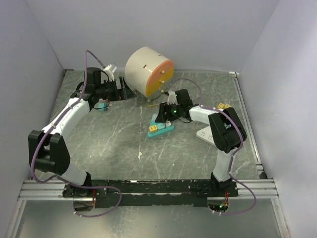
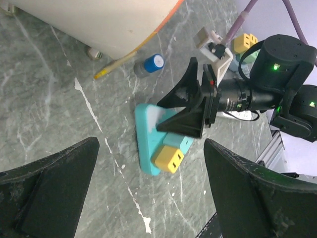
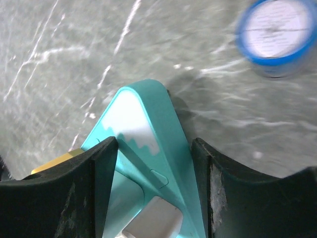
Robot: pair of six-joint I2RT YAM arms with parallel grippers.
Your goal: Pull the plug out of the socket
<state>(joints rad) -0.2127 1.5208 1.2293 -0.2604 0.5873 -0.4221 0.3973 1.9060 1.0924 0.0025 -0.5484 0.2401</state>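
By the far-left corner of the grey marbled desk (image 1: 114, 148), the left gripper (image 2: 151, 143) hangs spread wide. At mid-desk, the teal plastic socket strip (image 1: 162, 130) carries the yellow block plug (image 1: 153, 128) at its near-left end. The right gripper (image 3: 154, 148) pinches the strip's far end. Bare desk runs from the plug to the near edge.

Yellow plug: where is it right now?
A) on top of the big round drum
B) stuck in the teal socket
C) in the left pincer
B: the plug sits in the end of the socket, and the right pincer has a finger on each side of that socket.
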